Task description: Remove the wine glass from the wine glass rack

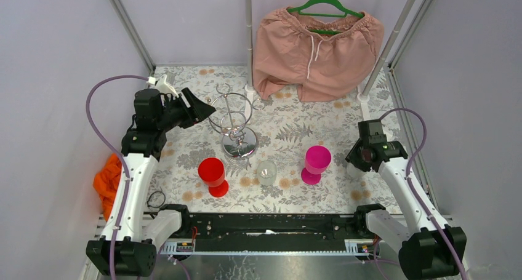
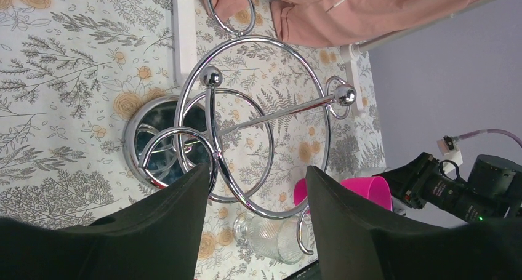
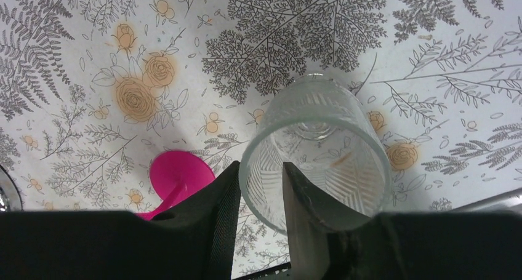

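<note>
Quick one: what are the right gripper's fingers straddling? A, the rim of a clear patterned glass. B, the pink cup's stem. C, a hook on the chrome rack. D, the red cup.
A: in the right wrist view, the right gripper has one finger outside and one finger inside the rim of the clear glass.

Your left gripper (image 2: pixel 255 197) sits raised at ten o'clock, its fingers parted and pointing toward three. Your right gripper (image 3: pixel 261 197), low at three o'clock, straddles the rim of a clear glass (image 3: pixel 317 154) with parted fingers.
</note>
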Available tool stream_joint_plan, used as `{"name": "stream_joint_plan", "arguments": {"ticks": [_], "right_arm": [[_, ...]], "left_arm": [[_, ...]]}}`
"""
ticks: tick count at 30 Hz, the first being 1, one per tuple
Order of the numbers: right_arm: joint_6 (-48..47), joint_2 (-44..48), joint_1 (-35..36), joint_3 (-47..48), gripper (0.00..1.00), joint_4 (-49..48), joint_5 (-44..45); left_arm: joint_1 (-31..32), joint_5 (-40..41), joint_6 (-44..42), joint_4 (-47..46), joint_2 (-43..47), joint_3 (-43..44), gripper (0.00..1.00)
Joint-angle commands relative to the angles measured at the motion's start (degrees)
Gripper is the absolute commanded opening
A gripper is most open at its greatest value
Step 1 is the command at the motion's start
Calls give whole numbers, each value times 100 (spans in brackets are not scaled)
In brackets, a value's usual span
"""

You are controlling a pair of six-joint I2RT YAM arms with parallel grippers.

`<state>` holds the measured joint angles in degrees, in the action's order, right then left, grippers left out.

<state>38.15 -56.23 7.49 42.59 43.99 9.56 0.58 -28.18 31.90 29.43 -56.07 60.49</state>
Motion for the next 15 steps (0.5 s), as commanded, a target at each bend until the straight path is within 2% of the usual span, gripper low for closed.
{"name": "stream_joint_plan", "arguments": {"ticks": [1,10,13,15], "right_arm": [[172,245,-11,363,38,475,231],[-12,638,-12,1608,39,1141,620],[-278,412,-15,2069,43,1299,263],[-465,249,-10,2275,51,1255,-97]], "left_arm": [[-50,-143,-70,-331,-6,-58,67],[-49,-127,-89,-285,-1,-12,67],[-49,-117,-71,-282,2,6,67],[-49,-117,-53,-273,13,19,67]]}}
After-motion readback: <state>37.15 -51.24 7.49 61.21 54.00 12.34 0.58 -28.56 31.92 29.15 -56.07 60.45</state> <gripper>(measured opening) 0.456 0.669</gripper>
